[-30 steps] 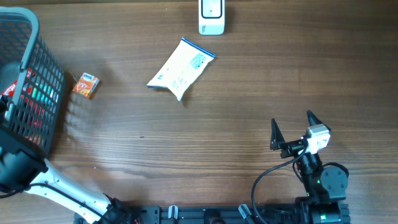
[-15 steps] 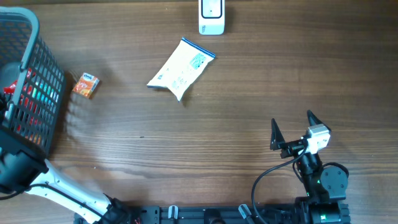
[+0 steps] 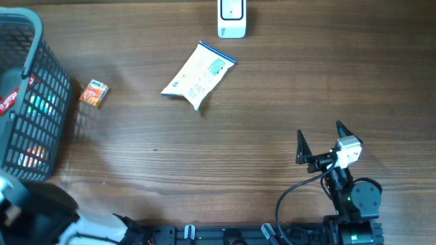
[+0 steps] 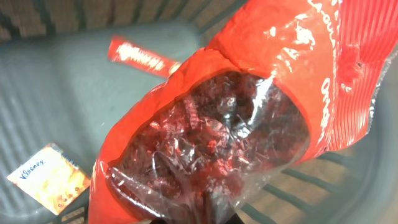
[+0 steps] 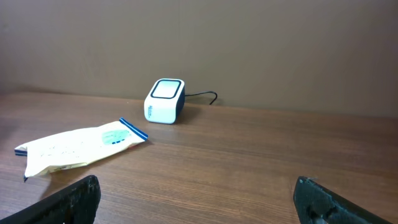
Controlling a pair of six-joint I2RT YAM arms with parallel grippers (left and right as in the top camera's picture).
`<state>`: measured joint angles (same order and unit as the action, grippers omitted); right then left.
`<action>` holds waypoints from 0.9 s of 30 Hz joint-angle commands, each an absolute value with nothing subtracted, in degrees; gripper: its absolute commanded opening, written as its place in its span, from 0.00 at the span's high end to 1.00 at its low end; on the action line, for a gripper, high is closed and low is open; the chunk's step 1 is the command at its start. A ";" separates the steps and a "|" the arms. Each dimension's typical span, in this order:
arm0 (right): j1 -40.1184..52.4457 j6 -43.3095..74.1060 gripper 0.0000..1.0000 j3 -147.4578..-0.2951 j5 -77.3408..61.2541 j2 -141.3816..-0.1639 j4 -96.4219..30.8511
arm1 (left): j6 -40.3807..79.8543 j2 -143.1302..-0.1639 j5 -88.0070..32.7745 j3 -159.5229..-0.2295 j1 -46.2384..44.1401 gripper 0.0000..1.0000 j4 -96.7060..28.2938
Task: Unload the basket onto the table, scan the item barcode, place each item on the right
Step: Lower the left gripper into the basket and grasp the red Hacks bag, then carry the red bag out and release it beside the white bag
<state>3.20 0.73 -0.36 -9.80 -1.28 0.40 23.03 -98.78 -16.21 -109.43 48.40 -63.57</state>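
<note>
The dark mesh plastic basket (image 3: pixel 48 82) stands at the left edge of the wooden table (image 3: pixel 204 156), partly cut off by the frame. Above it, the left gripper (image 4: pixel 193 219) is clamped on the lower edge of a red plastic bag with a clear window (image 4: pixel 249 106). Dark pieces show through the window, and the bag fills most of the left wrist view. Beneath it lie a red stick packet (image 4: pixel 140 57) and an orange sachet (image 4: pixel 50 180), apart from each other.

A small orange box (image 3: pixel 94 93) sits on the table just right of the basket. A white pouch with a blue end (image 3: pixel 198 75) lies mid-table, near the white scanner block (image 3: pixel 231 17) at the far edge. The right gripper (image 3: pixel 319 128) is at the near right, its jaws wide apart and holding nothing. Bare wood stretches between it and the pouch.
</note>
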 commanded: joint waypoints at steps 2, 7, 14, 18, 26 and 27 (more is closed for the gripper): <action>2.98 0.05 0.00 -0.32 -9.17 -1.52 0.60 | 23.18 -91.83 -26.33 -110.54 47.27 0.96 -64.25; 2.98 0.05 0.00 -0.30 -9.17 -1.69 0.60 | 23.09 -90.72 -36.97 -110.54 40.69 0.96 -71.75; 2.98 0.03 0.00 -0.30 -9.17 -1.69 0.60 | 22.28 -93.27 -25.78 -107.48 23.20 0.96 -79.57; 2.98 0.05 0.00 -0.32 -9.17 -1.69 0.60 | 22.35 -94.87 -19.70 -101.10 12.69 0.96 -77.69; 2.98 0.08 0.00 -0.30 -9.17 -1.69 0.60 | 24.95 -99.94 -17.72 -87.96 2.02 0.96 -70.30; 2.98 0.05 0.00 -0.32 -9.17 -1.69 0.60 | 24.93 -100.73 -17.69 -86.41 1.17 0.96 -69.47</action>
<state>3.20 0.73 -0.36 -9.80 -1.34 0.38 23.49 -98.67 -19.31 -90.96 3.77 -71.35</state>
